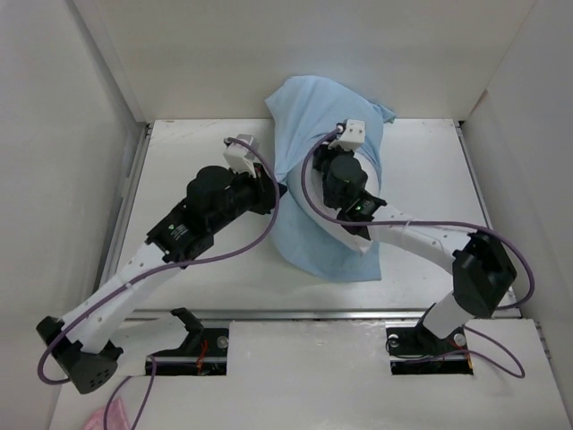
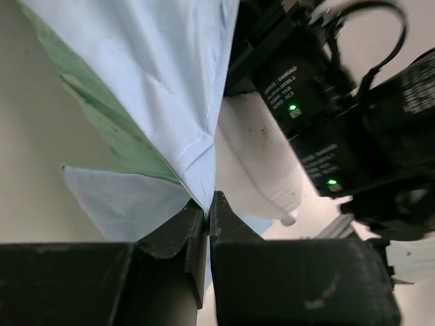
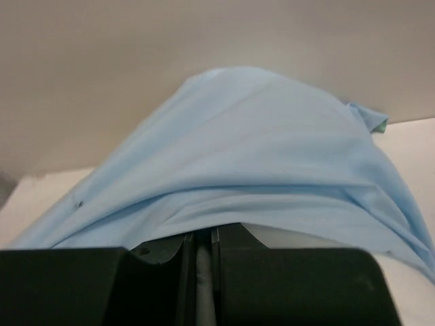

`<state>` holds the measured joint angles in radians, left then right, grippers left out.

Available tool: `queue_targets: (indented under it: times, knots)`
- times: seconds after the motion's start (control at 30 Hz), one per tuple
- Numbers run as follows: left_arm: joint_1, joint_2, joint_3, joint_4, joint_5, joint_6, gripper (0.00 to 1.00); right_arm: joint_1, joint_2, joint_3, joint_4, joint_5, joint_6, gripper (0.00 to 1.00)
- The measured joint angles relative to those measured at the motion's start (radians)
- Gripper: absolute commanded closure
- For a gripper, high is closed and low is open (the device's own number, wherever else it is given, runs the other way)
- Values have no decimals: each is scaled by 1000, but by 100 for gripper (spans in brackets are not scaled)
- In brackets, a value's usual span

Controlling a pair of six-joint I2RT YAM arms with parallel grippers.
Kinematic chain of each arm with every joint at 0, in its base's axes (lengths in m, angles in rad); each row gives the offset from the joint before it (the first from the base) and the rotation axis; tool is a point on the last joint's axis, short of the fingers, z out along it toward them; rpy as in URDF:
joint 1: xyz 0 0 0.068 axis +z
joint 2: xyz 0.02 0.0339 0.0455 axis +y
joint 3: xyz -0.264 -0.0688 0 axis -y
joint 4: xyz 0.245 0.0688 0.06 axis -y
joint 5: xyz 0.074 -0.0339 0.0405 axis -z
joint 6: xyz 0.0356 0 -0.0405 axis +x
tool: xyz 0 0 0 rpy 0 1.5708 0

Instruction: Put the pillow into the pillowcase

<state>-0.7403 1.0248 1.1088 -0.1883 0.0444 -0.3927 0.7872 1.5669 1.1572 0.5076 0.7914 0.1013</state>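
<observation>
The pillowcase (image 1: 313, 107) is held up off the counter (image 1: 197, 269) in front of the far wall, and the pillow (image 2: 262, 163) seems largely inside, its near end still to cover. The left fingers (image 2: 178, 231) clench the hem corner. The right fingers (image 3: 234, 244) are drawn together under the fabric, gripping what I cannot tell.

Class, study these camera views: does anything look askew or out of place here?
Yes. The pillowcase hangs crooked and crumpled, its far end bunched up in front of the back wall rather than flat on the table. A pink item also lies at the near left corner of the top view; what it is cannot be told.
</observation>
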Motion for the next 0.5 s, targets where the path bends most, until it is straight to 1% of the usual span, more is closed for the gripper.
queue_targets:
  times: [0.2, 0.27, 0.3, 0.33, 0.37, 0.4, 0.43, 0.47, 0.5]
  knots:
    - [-5, -131, 32, -111, -109, -54, 100, 24, 122, 1, 383, 122, -73, 100]
    - [-5, -155, 32, -156, -149, -69, 100, 45, 200, 21, 467, 159, -84, 100]
    - [-5, -164, 32, -182, -168, -77, 100, 58, 250, 52, 484, 184, -88, 98]
    - [-5, -170, 32, -208, -184, -85, 100, 72, 304, 95, 489, 210, -92, 92]
    - [-5, -173, 32, -232, -198, -92, 100, 86, 355, 138, 485, 235, -97, 83]
    - [-5, -177, 32, -250, -211, -100, 100, 102, 409, 191, 472, 259, -98, 76]
    - [-5, -183, 32, -267, -232, -112, 100, 119, 454, 238, 450, 273, -102, 60]
    - [-5, -189, 32, -291, -260, -127, 100, 135, 486, 266, 424, 276, -102, 50]
    - [-5, -195, 32, -316, -287, -143, 74, 151, 501, 275, 394, 262, -102, 37]
